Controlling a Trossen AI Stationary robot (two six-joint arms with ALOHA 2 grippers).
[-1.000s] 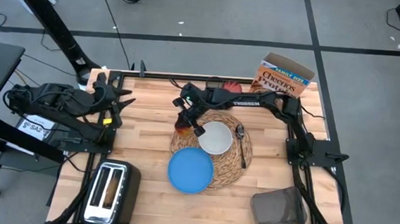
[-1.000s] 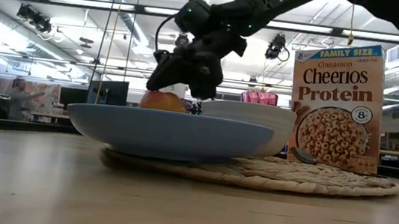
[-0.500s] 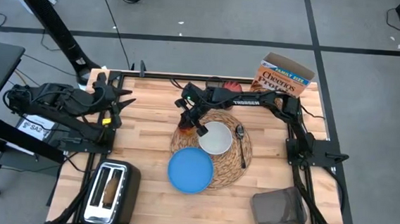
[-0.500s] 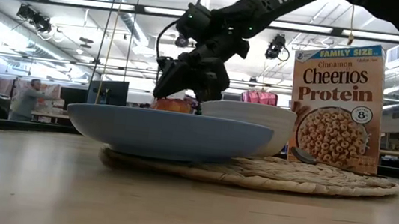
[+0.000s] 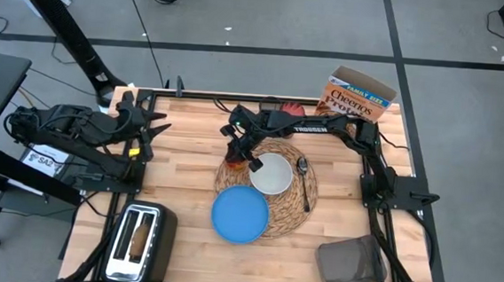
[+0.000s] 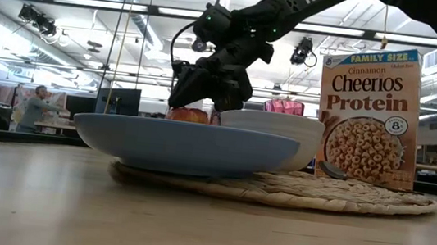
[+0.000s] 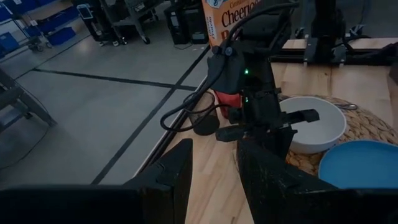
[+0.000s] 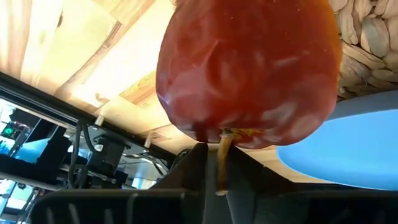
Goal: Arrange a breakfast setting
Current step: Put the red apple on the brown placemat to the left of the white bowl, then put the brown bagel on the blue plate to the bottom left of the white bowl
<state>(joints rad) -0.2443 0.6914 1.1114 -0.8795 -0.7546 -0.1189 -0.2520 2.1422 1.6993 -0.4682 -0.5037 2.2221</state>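
The red-yellow apple (image 5: 230,164) is at the left edge of the round woven placemat (image 5: 305,207), under my right gripper (image 5: 240,152), which is opening at its stem. In the low view only the apple's top (image 6: 189,115) shows behind the blue plate (image 6: 187,144). The plate (image 5: 240,215) overlaps the mat's near left edge. The white bowl (image 5: 273,174) and the metal spoon (image 5: 304,178) lie on the mat. The Cheerios box (image 5: 357,95) stands at the far right. The red cup (image 7: 226,99) stands at the far edge. My left gripper (image 7: 214,180) waits open at the table's left side. My right gripper has only the apple's stem between its two fingers, coming from above and slanting from the table's far right. The apple's stem (image 8: 221,155) points back toward the wrist. The fingertips show at the stem, in front of the apple. Whether the apple rests on the mat I cannot tell.
A silver two-slot toaster (image 5: 138,240) with a toast slice in it stands at the near left corner. A small black holder cup (image 7: 205,122) stands by the red cup. A grey container (image 5: 350,262) sits at the near right. Bare wood lies between my left arm and the mat.
My right gripper has gone down with the apple and a little toward the table's right edge, and is now opening. The apple, earlier well above the plate's rim in the low view, now sits lower, mostly hidden behind the plate.
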